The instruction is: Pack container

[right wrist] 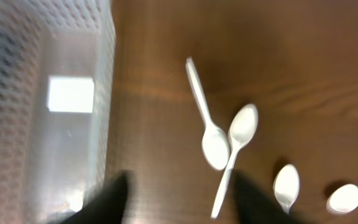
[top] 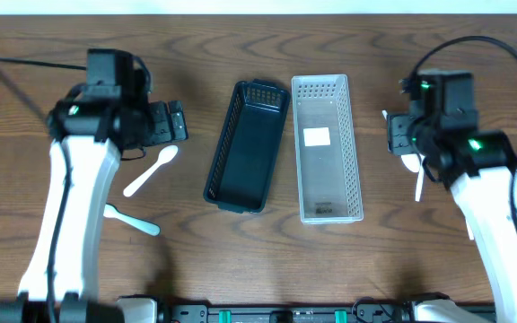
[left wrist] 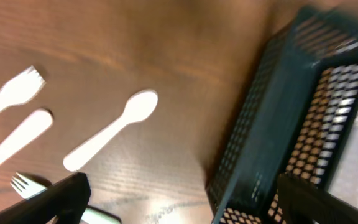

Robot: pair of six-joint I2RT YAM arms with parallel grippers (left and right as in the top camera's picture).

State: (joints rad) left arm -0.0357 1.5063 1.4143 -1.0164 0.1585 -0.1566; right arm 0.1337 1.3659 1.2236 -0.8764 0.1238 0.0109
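- The right gripper (right wrist: 180, 190) sits closest to its wrist camera. Its two dark fingers stand partly apart and are clamped on nothing. The handle end of a long spoon (right wrist: 244, 124) shows in the gap, but the blur hides whether a finger touches it.
- That spoon lies crossed against a second spoon (right wrist: 215, 146) toward the right edge of the surface (top: 258, 269), near the clear bin (top: 355, 157). I cannot tell which of the two lies on top.
- The step in hand looks like picking up one spoon to pack. It should go best with the thin handle centred between the fingers, and the fingertips brought low to the wood before squeezing. The grip should be across the handle and away from the crossing, so the other spoon is not dragged along.
- The left gripper (left wrist: 182, 196) has its fingers wide apart and empty. It hovers over bare wood between a white spoon (left wrist: 114, 127) and the black basket (left wrist: 272, 124). A fork (left wrist: 14, 93) lies further toward the left edge.
- The black basket and the clear bin stand close side by side in the middle of the surface, the basket slightly angled. Both look empty of cutlery, and the bin shows only a white label on its floor.
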